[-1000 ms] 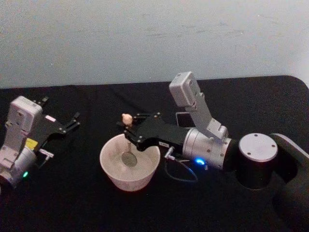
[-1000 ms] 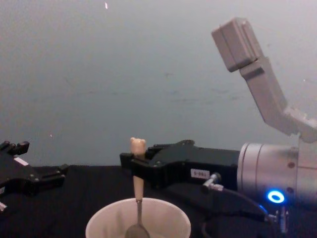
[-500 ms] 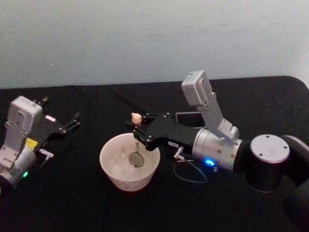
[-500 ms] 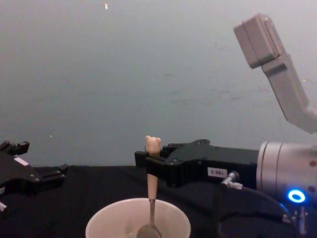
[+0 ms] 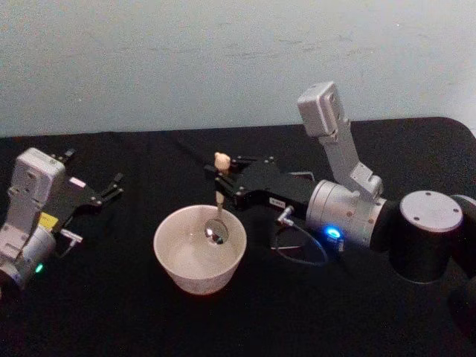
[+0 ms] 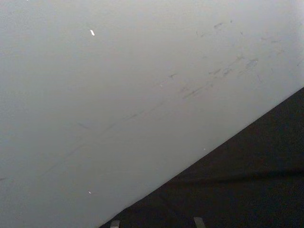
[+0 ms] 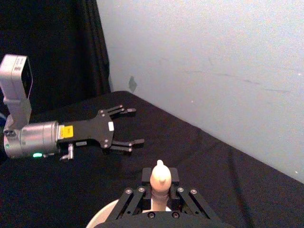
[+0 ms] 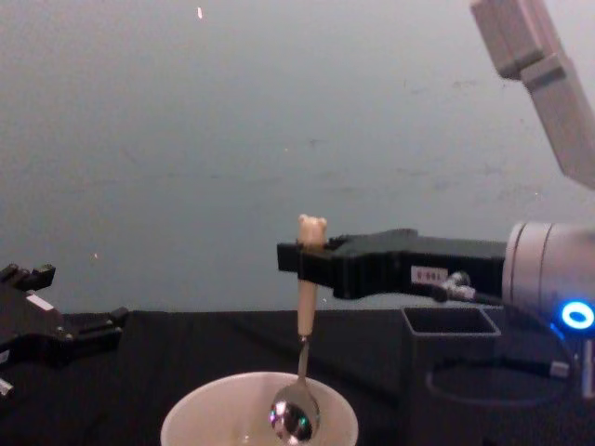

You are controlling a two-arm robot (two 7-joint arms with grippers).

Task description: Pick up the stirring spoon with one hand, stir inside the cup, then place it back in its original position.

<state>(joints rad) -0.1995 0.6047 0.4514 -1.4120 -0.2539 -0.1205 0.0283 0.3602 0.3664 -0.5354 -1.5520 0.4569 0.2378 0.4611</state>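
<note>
The right gripper [image 5: 219, 172] is holding the spoon [image 5: 219, 202] with its fingers closed narrow on the cream handle just under the bear head. The spoon is hanging upright, long axis near vertical, its shiny bowl over the right side of the cup [image 5: 195, 277]. In the chest view the bowl seems to be sitting about level with the rim; whether it is clear of the rim is hard to tell. The dark square holder [image 8: 452, 372] is standing just right of the cup, under the right arm – likely where the spoon belongs – so the coming move turns on carrying the spoon rightward, kept upright. The left gripper [image 5: 94, 166] is held still above the bench [image 5: 149, 323], well apart, fingers spread wide.
</note>
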